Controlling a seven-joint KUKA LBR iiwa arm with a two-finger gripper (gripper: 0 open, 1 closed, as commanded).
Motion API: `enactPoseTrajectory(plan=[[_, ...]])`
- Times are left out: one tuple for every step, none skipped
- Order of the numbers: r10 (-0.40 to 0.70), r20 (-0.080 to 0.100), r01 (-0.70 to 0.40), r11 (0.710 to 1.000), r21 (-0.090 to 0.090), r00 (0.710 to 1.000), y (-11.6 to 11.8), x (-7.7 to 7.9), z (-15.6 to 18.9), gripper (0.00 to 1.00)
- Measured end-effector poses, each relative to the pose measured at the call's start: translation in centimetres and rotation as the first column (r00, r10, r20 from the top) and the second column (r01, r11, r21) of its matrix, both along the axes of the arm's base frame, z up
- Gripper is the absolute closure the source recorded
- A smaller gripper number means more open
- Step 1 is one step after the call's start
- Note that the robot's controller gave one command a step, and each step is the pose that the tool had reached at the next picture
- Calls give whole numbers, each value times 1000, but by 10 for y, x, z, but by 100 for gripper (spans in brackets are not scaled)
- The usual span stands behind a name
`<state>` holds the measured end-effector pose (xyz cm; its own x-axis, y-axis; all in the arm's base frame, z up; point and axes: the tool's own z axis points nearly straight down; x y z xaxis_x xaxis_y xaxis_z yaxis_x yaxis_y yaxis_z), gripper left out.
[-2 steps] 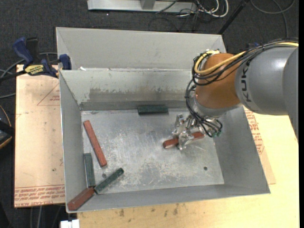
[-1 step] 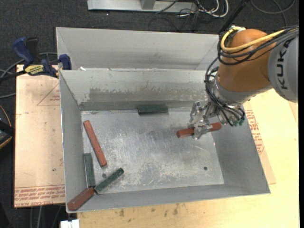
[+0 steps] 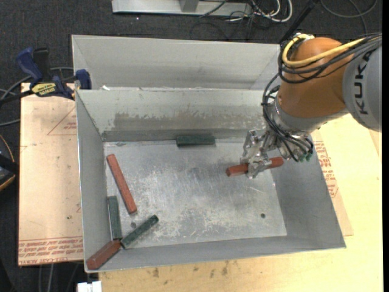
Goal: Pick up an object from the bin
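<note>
My gripper [image 3: 256, 165] is at the right side of the bin, a little above the floor. Its fingers are shut on a short red-brown stick [image 3: 237, 171], which lies across them; one end juts left, the other end pokes out to the right at the bin's right wall. A dark green stick [image 3: 196, 141] lies flat against the back wall, to the left of the gripper.
A long red-brown stick [image 3: 121, 184] lies slanted at the left. Two dark green sticks [image 3: 113, 217] [image 3: 140, 231] and another red-brown one [image 3: 103, 255] crowd the front left corner. The arm's orange cover hangs over the right rim.
</note>
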<state>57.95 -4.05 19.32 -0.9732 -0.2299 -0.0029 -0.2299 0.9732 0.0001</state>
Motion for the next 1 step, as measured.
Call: enactPoseTrajectory(plan=[[61, -4, -61, 998, 1, 998, -10, 8, 50, 100]])
